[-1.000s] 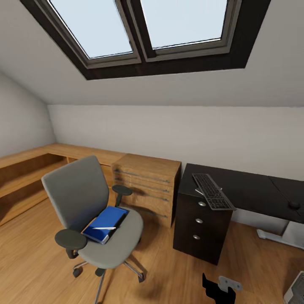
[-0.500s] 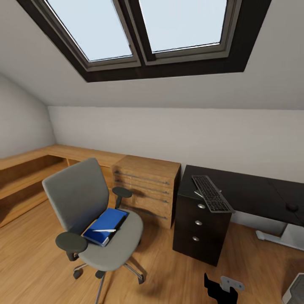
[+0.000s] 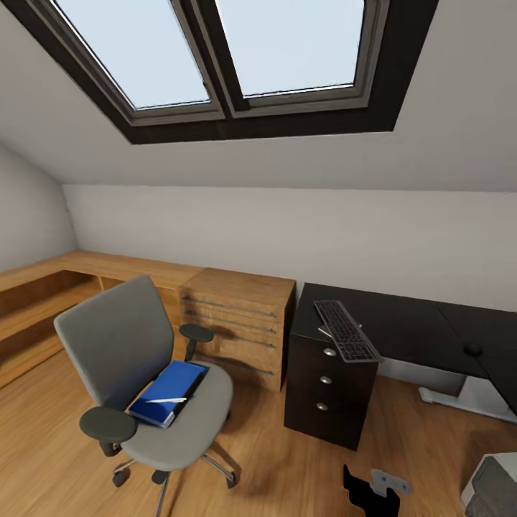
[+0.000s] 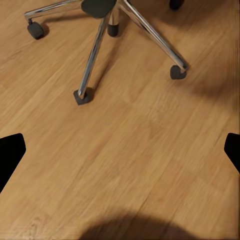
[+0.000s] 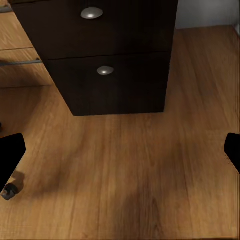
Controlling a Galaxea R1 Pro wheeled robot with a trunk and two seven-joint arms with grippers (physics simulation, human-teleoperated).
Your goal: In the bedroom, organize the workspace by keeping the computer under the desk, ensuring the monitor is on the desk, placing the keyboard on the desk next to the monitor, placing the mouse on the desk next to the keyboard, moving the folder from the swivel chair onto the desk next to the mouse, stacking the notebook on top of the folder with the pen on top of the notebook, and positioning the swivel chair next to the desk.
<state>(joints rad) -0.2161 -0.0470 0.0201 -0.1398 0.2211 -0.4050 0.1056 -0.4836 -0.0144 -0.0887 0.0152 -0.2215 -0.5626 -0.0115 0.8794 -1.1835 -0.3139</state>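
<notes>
The grey swivel chair (image 3: 122,345) stands on the wood floor, left of the desk (image 3: 409,323). The blue folder (image 3: 169,388) lies on its seat with the thin white pen (image 3: 166,400) across it. I cannot make out the notebook. The black keyboard (image 3: 347,330) rests at an angle on the desk's left end, above the drawer unit (image 3: 327,391), overhanging the front edge. The mouse (image 3: 472,350) sits further right. The computer (image 3: 492,488) shows at the lower right corner. The monitor is out of view. My left gripper (image 4: 120,155) hangs open over the floor near the chair's chrome base (image 4: 100,45). My right gripper (image 5: 120,155) is open, facing the drawers (image 5: 105,70).
A light-wood drawer chest (image 3: 237,323) stands between chair and desk, joined to a low wooden bench (image 3: 43,287) along the left wall. A sloped ceiling with a skylight (image 3: 215,57) hangs overhead. A white desk leg foot (image 3: 459,398) lies on the floor at right.
The whole head view has shifted, so chair, chest and desk sit further left and more of the computer shows. Nothing on the chair or desk has moved.
</notes>
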